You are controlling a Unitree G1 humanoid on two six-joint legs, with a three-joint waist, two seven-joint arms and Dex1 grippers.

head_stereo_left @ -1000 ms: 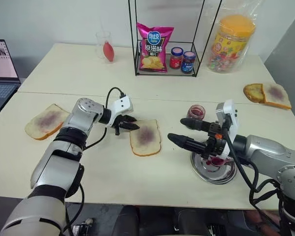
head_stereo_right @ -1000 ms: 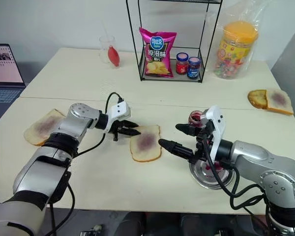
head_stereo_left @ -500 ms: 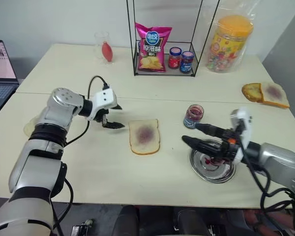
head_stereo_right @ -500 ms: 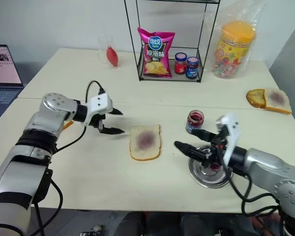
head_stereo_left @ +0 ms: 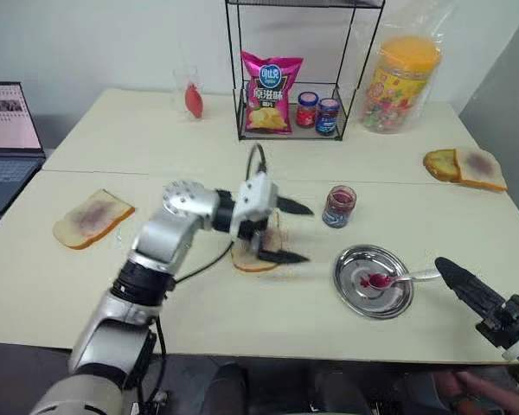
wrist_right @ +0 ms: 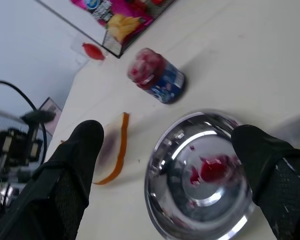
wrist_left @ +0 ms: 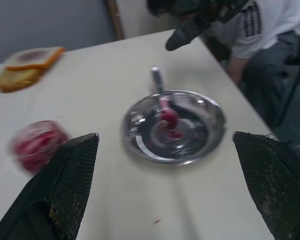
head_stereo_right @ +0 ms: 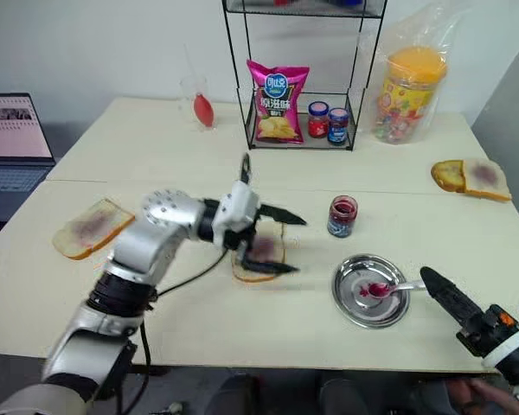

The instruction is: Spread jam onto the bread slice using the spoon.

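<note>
The spoon (head_stereo_left: 396,278) is lying in the round steel dish (head_stereo_left: 374,283) on the tabletop (head_stereo_left: 199,303), jammy bowl in the middle and handle sticking out over the rim, with nothing holding it. The bread slice (head_stereo_right: 261,252) sits just left of the dish, and the left pincer (head_stereo_left: 283,232) hangs over it with its fingers spread wide and empty. The jam (head_stereo_left: 338,206) jar stands just behind the dish, while the right pincer (wrist_right: 170,165), also spread wide, is off the dish's right edge.
</note>
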